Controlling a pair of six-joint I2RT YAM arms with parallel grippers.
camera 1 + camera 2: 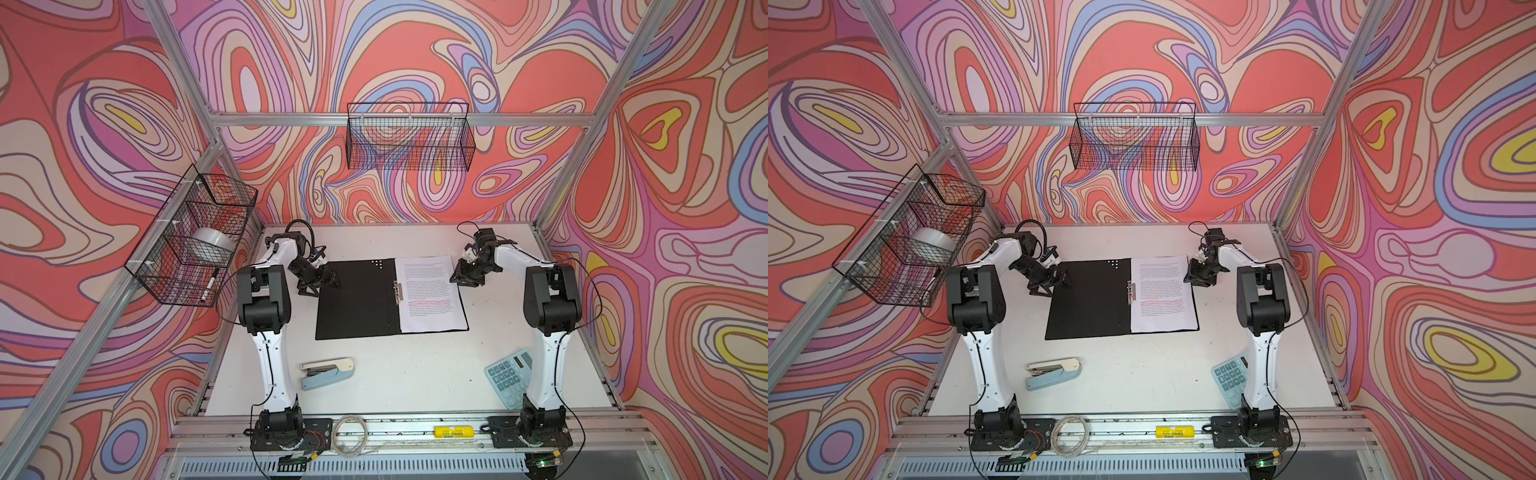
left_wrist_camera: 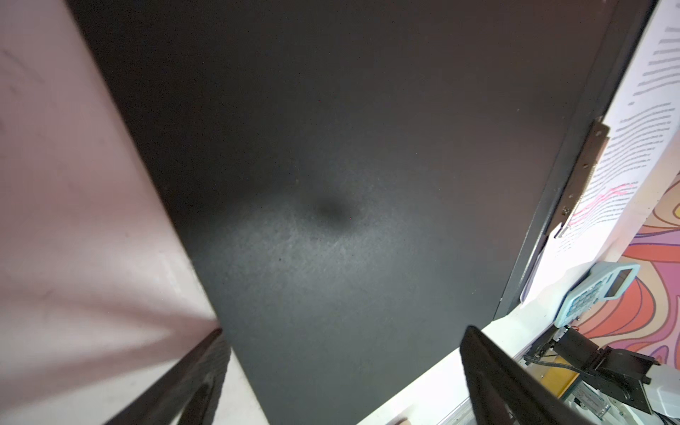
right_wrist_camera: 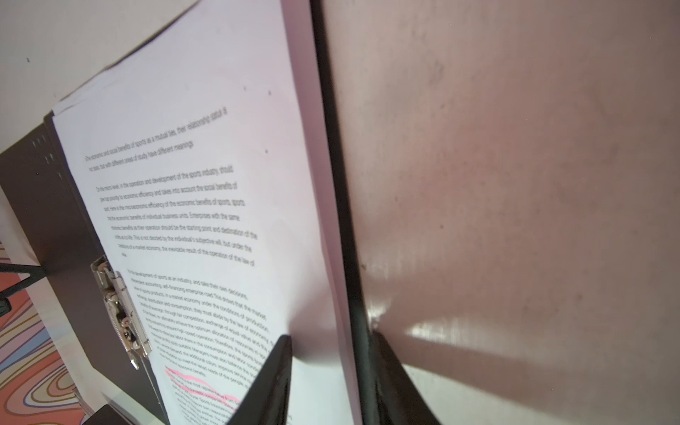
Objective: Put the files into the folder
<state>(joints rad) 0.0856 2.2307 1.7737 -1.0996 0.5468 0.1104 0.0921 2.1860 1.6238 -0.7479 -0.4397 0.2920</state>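
The folder [image 1: 353, 299] [image 1: 1088, 299] lies open on the white table, black inside up, with a metal clip [image 1: 399, 293] [image 3: 121, 312] at its spine. The files [image 1: 430, 291] [image 1: 1163, 291], white sheets with black text and a pink highlighted line, rest on its right half. My left gripper [image 1: 321, 286] [image 2: 342, 331] hangs open over the bare left half [image 2: 331, 147], near its left edge. My right gripper [image 1: 462, 279] [image 3: 330, 335] is at the right edge, jaws part open. One finger is on the top sheet [image 3: 191, 184]; the other is on the table beyond the folder's edge.
A blue stapler [image 1: 328, 372] lies front left and a blue calculator [image 1: 509, 376] front right beside the right arm. A wire basket [image 1: 195, 237] with a tape roll and marker hangs on the left wall, another [image 1: 409, 137] on the back wall. A yellow item [image 1: 454, 432] sits on the front rail.
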